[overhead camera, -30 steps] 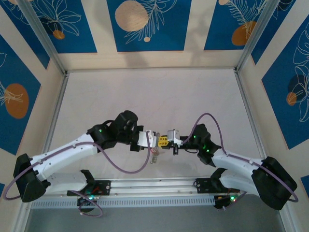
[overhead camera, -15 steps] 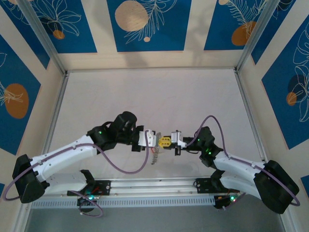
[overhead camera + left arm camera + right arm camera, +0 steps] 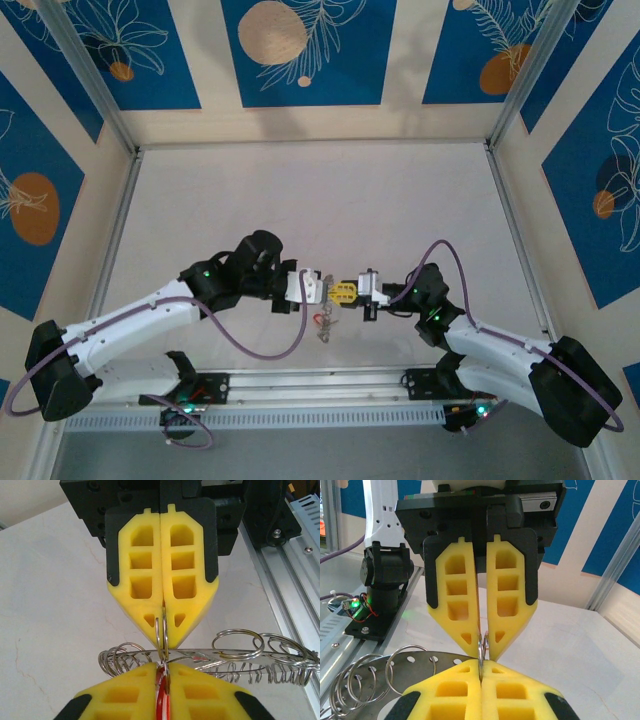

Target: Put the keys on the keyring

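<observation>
1. grippers meet tip to tip over the near middle of the table [image 3: 300, 200]. the left gripper [image 3: 318, 290] reaches in from the left and the right gripper [image 3: 350, 292] from the right. the keyring [image 3: 322, 326] hangs just under that meeting point as a silvery bunch with a spot of red. from this height it cannot be told what either gripper holds.
2. left wrist view: the left gripper [image 3: 162, 667] sits at the bottom edge, its yellow fingers slightly apart, with a red key [image 3: 160, 700] showing through the seam between them. a small ring [image 3: 157, 632] rises from that seam into the tips of the right gripper [image 3: 163, 630] facing it, whose fingers are pressed together on the ring's upper part. the keyring [image 3: 280, 654] runs across just beyond the left fingertips, a flat silvery band seen edge-on with many wire loops strung on it. a metal rail [image 3: 295, 580] borders the table [image 3: 60, 605] on the right.
3. right wrist view: the right gripper [image 3: 481, 667] is at the bottom, fingers flat against each other. the left gripper [image 3: 482, 640] opposite keeps a narrow slit along its fingers, and its tips meet at the small ring [image 3: 482, 650]. the keyring [image 3: 445, 660] shows as a flat plate with holes stretching left, with wire loops [image 3: 365, 680] hanging off its far end.
</observation>
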